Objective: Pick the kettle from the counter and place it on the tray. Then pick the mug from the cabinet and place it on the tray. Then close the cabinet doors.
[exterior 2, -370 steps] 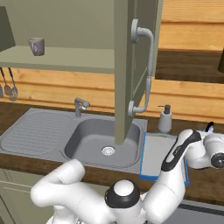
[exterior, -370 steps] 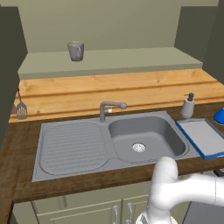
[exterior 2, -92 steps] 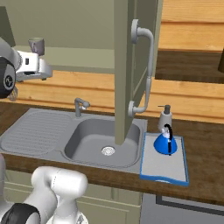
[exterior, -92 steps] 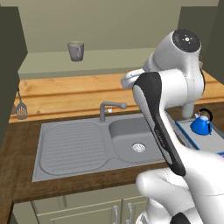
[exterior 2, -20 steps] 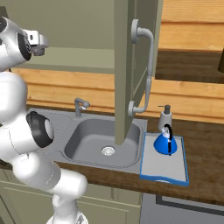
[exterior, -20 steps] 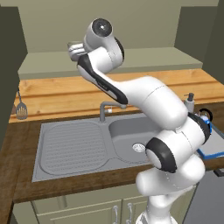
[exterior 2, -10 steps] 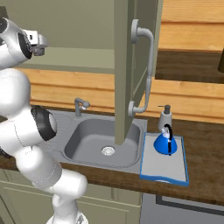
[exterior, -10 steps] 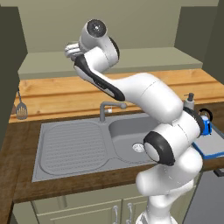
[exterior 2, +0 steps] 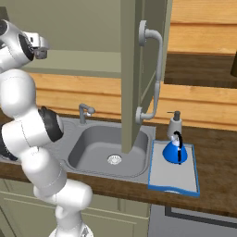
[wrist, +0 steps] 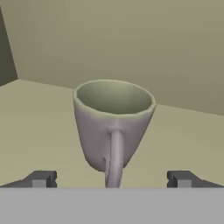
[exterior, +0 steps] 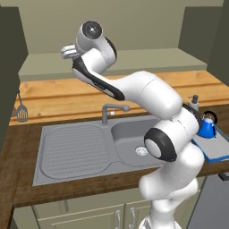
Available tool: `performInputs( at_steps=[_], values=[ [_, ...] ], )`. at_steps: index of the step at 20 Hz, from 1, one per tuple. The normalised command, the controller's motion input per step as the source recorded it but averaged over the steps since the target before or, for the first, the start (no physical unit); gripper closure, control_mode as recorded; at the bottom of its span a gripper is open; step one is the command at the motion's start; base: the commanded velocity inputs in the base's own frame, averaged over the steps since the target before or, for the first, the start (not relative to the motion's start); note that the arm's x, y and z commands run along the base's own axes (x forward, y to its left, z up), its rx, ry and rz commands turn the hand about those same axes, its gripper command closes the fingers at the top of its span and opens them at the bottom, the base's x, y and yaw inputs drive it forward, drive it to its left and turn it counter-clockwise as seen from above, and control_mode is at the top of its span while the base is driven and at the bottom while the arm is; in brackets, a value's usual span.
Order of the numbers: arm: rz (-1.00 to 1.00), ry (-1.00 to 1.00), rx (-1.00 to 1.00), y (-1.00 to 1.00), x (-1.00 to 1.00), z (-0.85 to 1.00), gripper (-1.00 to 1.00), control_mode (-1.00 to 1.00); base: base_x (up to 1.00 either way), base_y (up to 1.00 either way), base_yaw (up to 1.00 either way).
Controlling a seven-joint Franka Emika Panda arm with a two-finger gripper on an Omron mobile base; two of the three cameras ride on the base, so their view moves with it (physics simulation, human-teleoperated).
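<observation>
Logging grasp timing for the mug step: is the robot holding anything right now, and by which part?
Nothing is held. The jaws stand wide open either side of the mug, whose handle faces the camera; the fingertips do not touch it.

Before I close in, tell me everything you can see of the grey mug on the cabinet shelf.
The plain grey cylindrical mug stands upright on the pale green inner shelf of the cabinet, mouth up and empty. It tapers slightly toward the base, with a smooth, matte, ceramic-looking wall. Its single loop handle faces the hand camera, almost centred. The gripper is open, and the two dark fingers stand wide to either side of the mug, apparently not touching it. Only the shelf under it seems to touch it.
</observation>
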Motion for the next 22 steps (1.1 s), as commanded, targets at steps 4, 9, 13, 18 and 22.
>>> performInputs(
  at_steps=[4, 9, 13, 18, 22],
  values=[
    [0.0, 0.0, 0.0, 0.11, 0.1, -0.05, -1.0, -1.0, 0.0, 0.0, 0.0],
    [0.0, 0.0, 0.0, 0.1, 0.07, -0.05, -1.0, -1.0, 0.0, 0.0, 0.0],
    [0.0, 0.0, 0.0, 0.07, 0.12, -0.06, -1.0, -1.0, 0.0, 0.0, 0.0],
    [-0.01, 0.0, 0.0, 0.01, 0.11, -0.02, -1.0, -1.0, 0.0, 0.0, 0.0],
    [-0.02, 0.0, 0.0, 0.02, 0.03, 0.0, -1.0, -1.0, 0.0, 0.0, 0.0]
  ],
)
